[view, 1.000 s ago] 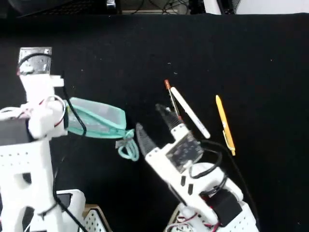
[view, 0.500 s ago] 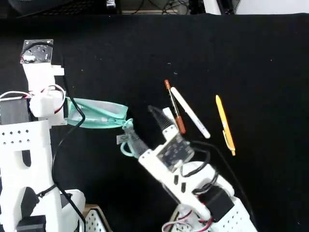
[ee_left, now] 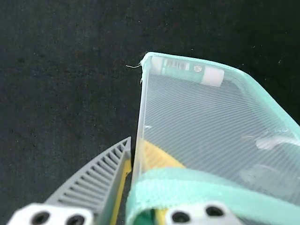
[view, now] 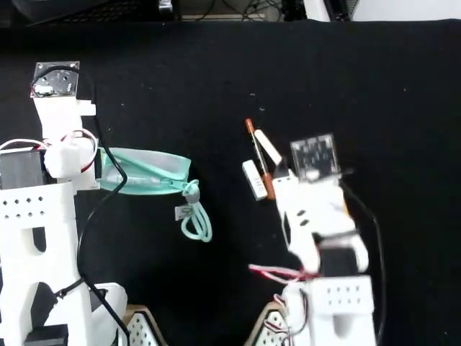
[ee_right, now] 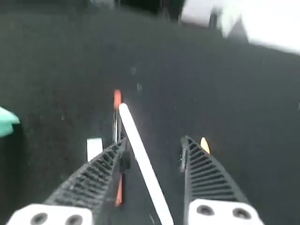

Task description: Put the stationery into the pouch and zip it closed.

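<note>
**Pouch gripped at one end; right gripper part open over the pens**

- Pouch (view: 148,169): teal, see-through, on the black table (view: 216,72), left of centre. In the high view its long axis runs across the table, nearly level. One short end sits at the left arm; the other points toward the right arm. The teal cord (view: 196,220) hangs off that free end and loops toward the near edge.
- Left gripper (view: 101,171): pinched on the pouch's short end, with the grey ribbed finger (ee_left: 103,178) against its side.
- Inside the pouch: a white-capped stick (ee_left: 187,69) lies crosswise at the far end. The yellow close to the clamped end is the left gripper's other finger, seen through the pouch.
- Right gripper (ee_right: 154,145): fingers part open, holding nothing, straddling the white pen (ee_right: 140,164).
- The white pen and orange pen (view: 250,127) lie side by side, well apart from the pouch. Both slant across the table, far ends leaning left.
- Small white block (view: 253,179): just beside the orange pen, on the pouch side.
- Yellow pen (ee_right: 204,144): only its tip peeks past the other finger; its direction can't be read.
</note>
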Controlling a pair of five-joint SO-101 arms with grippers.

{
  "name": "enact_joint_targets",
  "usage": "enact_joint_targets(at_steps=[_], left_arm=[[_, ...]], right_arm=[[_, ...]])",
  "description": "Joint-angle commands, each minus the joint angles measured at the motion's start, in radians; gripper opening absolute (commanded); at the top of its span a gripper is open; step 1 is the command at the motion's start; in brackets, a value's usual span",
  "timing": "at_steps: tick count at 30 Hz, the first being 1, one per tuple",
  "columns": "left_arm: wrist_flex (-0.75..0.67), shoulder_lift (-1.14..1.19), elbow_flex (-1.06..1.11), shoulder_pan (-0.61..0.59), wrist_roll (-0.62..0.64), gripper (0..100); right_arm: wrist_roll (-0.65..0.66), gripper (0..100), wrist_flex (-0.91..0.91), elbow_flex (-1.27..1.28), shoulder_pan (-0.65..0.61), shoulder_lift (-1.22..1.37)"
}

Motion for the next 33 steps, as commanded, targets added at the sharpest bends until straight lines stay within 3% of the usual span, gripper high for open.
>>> enact_joint_targets(at_steps=[1, 9, 14, 21, 29, 33], left_arm=[[0.002, 0.008, 0.024, 0.002, 0.006, 3], [-0.003, 0.008, 0.039, 0.002, 0.006, 3], [-0.003, 0.008, 0.039, 0.002, 0.005, 3], [-0.003, 0.008, 0.041, -0.001, 0.005, 3], [-0.038, 0.008, 0.041, -0.107, 0.003, 3], [-0.037, 0.008, 0.041, -0.104, 0.003, 3]], right_arm=[[0.008, 17.3, -0.012, -0.168, 0.009, 0.265], [0.003, 13.5, -0.014, -0.479, -0.155, 0.923], [0.011, 13.5, -0.021, -0.641, -0.201, 1.205], [0.011, 18.1, -0.012, -0.754, -0.218, 1.372], [0.075, 16.4, 0.02, -0.826, -0.222, 1.457], [0.089, 2.1, 0.106, -0.878, -0.218, 1.461]])
